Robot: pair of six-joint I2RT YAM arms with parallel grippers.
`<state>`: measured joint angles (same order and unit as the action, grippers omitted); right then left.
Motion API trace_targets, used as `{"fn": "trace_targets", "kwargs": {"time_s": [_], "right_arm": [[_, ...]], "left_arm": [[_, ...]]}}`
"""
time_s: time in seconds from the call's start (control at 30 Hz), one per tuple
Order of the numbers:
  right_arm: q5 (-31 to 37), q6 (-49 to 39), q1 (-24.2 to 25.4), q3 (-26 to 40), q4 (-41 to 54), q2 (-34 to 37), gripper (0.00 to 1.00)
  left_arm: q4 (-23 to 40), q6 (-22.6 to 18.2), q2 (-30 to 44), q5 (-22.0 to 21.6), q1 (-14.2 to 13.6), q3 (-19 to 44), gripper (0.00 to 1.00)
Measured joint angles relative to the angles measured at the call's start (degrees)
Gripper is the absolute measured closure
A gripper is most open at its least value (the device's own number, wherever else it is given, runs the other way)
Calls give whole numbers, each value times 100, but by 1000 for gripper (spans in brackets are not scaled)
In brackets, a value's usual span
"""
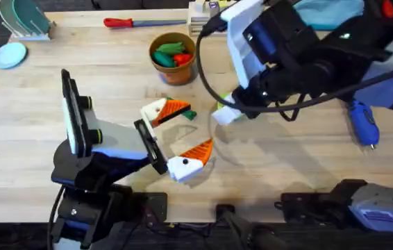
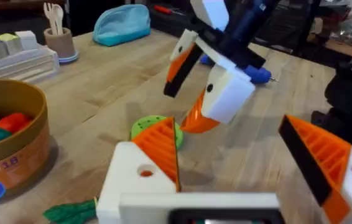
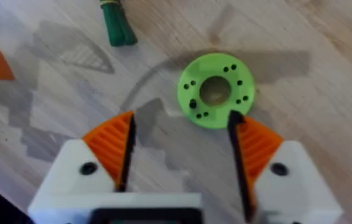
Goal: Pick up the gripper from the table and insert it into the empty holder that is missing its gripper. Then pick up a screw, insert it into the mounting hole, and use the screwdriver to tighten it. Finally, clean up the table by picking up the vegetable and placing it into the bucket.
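**Bean Toy Between 2 Open Claws, Nearer the Left**

Left gripper (image 1: 188, 128): white finger bases with orange ribbed pads, spread wide, holding nothing. Just beside its far finger, flat on the table, the small dark green bean-like toy vegetable (image 1: 188, 115), long axis roughly across the table. Farther back, the round terracotta-orange bucket (image 1: 172, 73), already holding other toys. To the right, the right gripper (image 3: 182, 121), also wide open and empty, poised over the flat lime-green disc (image 3: 219, 115). Vegetable outside its gap, so probably an easier reach for the left arm.
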<state>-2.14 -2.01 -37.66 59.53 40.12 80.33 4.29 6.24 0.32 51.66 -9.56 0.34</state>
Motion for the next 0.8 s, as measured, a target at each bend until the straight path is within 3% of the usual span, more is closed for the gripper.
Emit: {"fn": "trace_targets", "kwargs": {"time_s": [0.1, 0.23, 0.33, 0.5, 0.8], "right_arm": [[95, -19, -105, 0, 71, 118, 325], [219, -24, -244, 0, 59, 354, 423], [335, -48, -304, 0, 54, 591, 443], [508, -71, -312, 0, -99, 926, 559], [845, -82, -312, 0, -278, 1168, 616]], "left_arm": [[0, 0, 0, 0, 0, 0, 8], [0, 0, 0, 0, 0, 0, 8], [1, 0, 0, 0, 0, 0, 9], [0, 0, 0, 0, 0, 0, 8], [0, 0, 0, 0, 0, 0, 8]]}}
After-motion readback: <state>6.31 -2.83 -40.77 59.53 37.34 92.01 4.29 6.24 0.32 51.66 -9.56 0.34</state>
